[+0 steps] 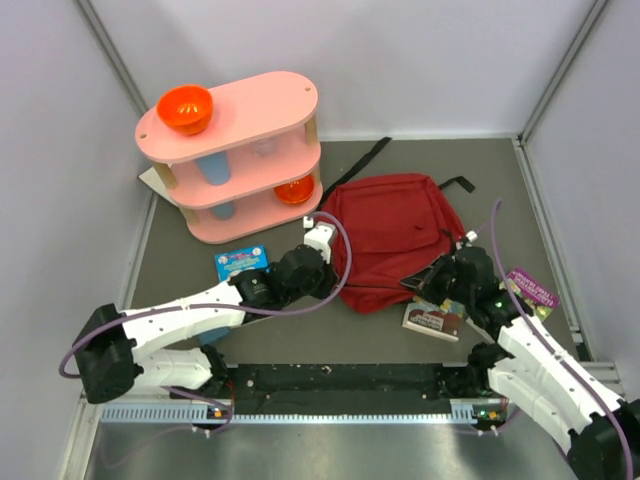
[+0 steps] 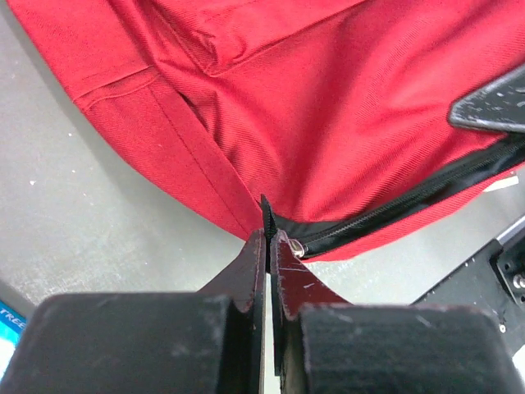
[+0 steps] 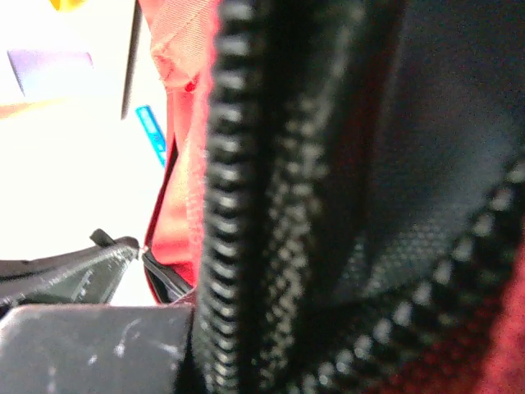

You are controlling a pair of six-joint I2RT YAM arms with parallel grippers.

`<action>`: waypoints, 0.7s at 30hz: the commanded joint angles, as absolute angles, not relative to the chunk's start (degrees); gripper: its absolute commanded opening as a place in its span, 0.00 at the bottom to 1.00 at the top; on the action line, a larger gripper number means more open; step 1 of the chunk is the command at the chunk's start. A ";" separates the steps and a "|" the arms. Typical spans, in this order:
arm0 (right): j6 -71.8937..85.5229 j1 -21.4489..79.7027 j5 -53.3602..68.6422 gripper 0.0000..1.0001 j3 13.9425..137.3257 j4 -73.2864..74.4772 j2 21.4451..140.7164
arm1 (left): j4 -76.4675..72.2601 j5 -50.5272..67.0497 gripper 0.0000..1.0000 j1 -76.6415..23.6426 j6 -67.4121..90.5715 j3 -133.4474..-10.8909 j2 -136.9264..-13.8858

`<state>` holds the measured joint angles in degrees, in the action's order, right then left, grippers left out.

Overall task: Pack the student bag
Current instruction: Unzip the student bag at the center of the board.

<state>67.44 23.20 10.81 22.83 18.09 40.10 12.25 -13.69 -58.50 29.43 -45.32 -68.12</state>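
Grey worktop (image 1: 300, 335) between pale panels (image 1: 420, 60) carries the student bag (image 1: 390, 225) centre-right. Left gripper (image 2: 267, 236) pinches its black tab (image 2: 266, 213). Right gripper (image 1: 442, 272), pressed together, nips its zip edge. Pink shelf (image 1: 235, 150) stands far-left, with a blue pack nearside.

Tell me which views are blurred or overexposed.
Right wrist: the zipper is too close, blurred; upper left corner burnt white. Left wrist: sharp on the student bag and the black tab in the left pincer. Top external: even light, sharp.
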 commanded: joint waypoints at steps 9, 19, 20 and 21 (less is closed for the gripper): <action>54.65 19.16 5.43 0.31 27.60 28.04 36.22 | 18.21 -9.86 0.00 -52.38 30.32 -51.95 -80.25; 72.49 19.95 18.89 0.72 23.55 28.90 23.82 | 12.66 -2.03 0.00 -52.65 30.33 -50.36 -79.63; 75.73 21.95 18.55 0.73 23.38 29.00 23.99 | 12.48 -1.67 0.00 -52.65 30.24 -50.54 -79.72; 77.68 23.45 16.46 0.73 23.29 29.18 24.34 | 12.48 -1.58 0.00 -53.08 29.80 -50.62 -79.72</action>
<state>66.72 20.16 15.79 23.92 28.84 24.12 14.90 -4.60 -52.45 30.68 -50.02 -80.40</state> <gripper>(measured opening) 0.723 0.016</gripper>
